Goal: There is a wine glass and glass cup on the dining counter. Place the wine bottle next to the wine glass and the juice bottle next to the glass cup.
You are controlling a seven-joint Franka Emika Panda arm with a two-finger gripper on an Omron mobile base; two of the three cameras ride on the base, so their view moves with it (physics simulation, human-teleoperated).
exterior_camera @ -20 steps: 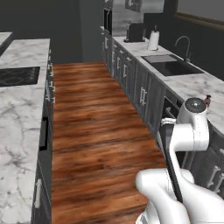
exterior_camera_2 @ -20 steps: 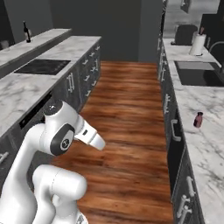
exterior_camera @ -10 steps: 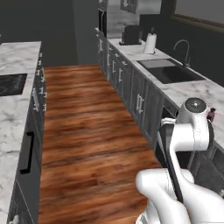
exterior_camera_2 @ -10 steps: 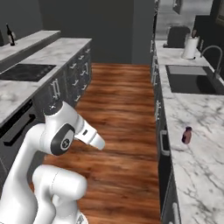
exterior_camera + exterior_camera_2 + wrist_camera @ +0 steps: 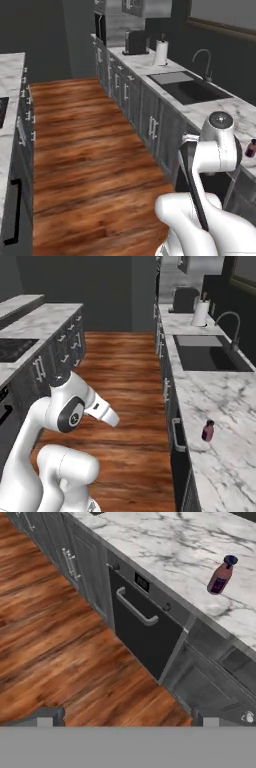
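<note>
My gripper (image 5: pixel 128 717) is fully open, empty. The small reddish-pink blue-capped juice bottle (image 5: pixel 221 575) looks light, rigid, tippable; I'd clasp its body.

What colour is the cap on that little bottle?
Dark blue, on the reddish juice bottle; clearest in the hand view.

juice bottle (image 5: pixel 208 431) on counter (image 5: pixel 230 406) before sink (image 5: pixel 207 358).

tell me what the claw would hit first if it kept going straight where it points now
Probably the dark dishwasher door below the marble counter, or the wood floor just before it; depth is unclear. The juice bottle stands off that line.
</note>
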